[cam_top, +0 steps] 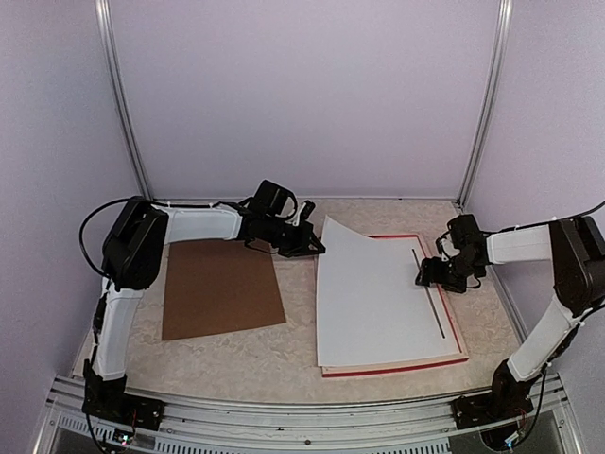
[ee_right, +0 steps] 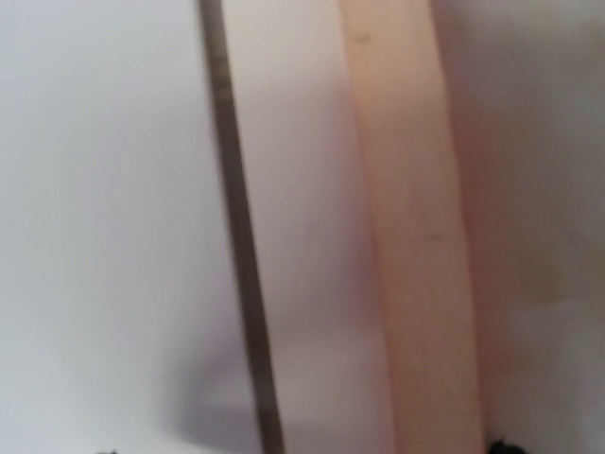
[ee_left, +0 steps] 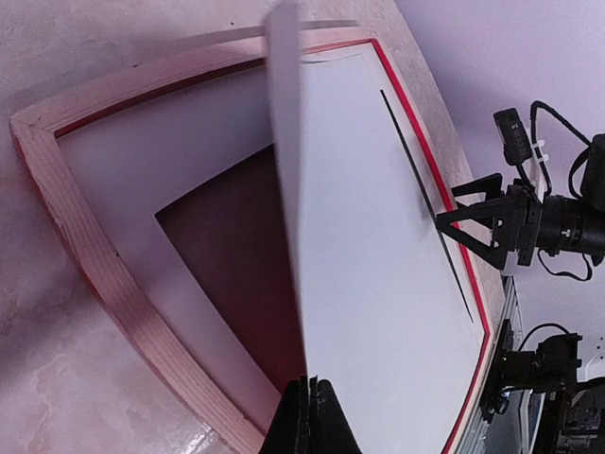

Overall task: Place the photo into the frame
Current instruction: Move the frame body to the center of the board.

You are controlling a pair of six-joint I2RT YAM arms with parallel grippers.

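While L gripper (cam_top: pixel 317 249) clamps white sheet (cam_top: pixel 373 293), edge raised over frame (cam_top: pixel 397 369), R gripper (cam_top: pixel 423 276) sits spread wide. Grips nothing.

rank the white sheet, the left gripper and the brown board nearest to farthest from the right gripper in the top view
1. white sheet: right under the right gripper, on the sheet's right side.
2. left gripper: across the sheet, at its far left corner.
3. brown board: farthest, flat on the left.

Left arm (cam_top: pixel 203 224), right arm (cam_top: pixel 520 246): white tubular links, bulky black joint housings. Thin black cables (cam_top: pixel 81 236) loop off shoulders. Black bases (cam_top: pixel 106 397). Right gripper (ee_left: pixel 446 208): black, triangular open-truss fingers (ee_left: pixel 454 225).
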